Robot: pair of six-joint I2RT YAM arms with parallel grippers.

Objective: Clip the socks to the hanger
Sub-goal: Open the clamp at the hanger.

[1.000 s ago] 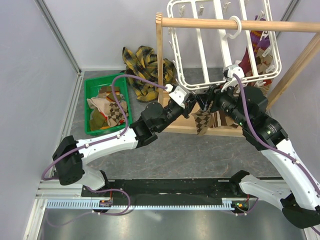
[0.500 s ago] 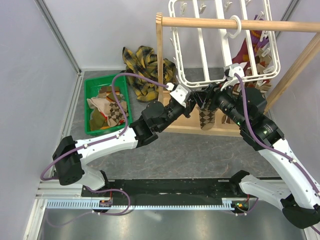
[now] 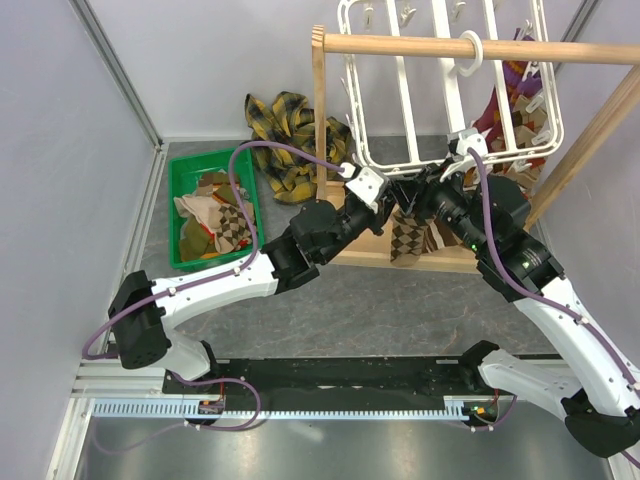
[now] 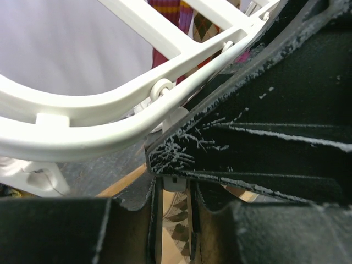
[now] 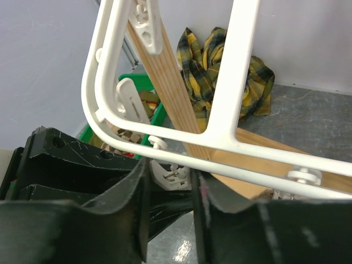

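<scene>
Two grippers meet under the near-left corner of the hanger (image 5: 234, 66). The left gripper (image 3: 388, 190) is closed almost to a slit with argyle cloth showing in it. This reads as a grip on a white clip; the argyle sock (image 3: 405, 238) dangles beyond it in front of the wooden base (image 3: 355, 257).

The right gripper (image 3: 425, 188), wider half a second ago, has drawn its jaws in around a white clip (image 5: 170, 173) under the corner rail, and the clip fills the gap between them. That squeeze looks meant to take hold of the clip, which has no sock in it.

Both arms have barely moved over the past second. Room is tight: the curved rail lies just above both grippers, the wooden post (image 3: 320, 120) stands just left, and the rod (image 3: 420, 46) runs overhead. The way out is back over the grey tabletop (image 3: 400, 310).

More socks wait in the green bin (image 3: 205, 160), well apart. Striped socks (image 3: 510, 95) already hang at the hanger's far right.
</scene>
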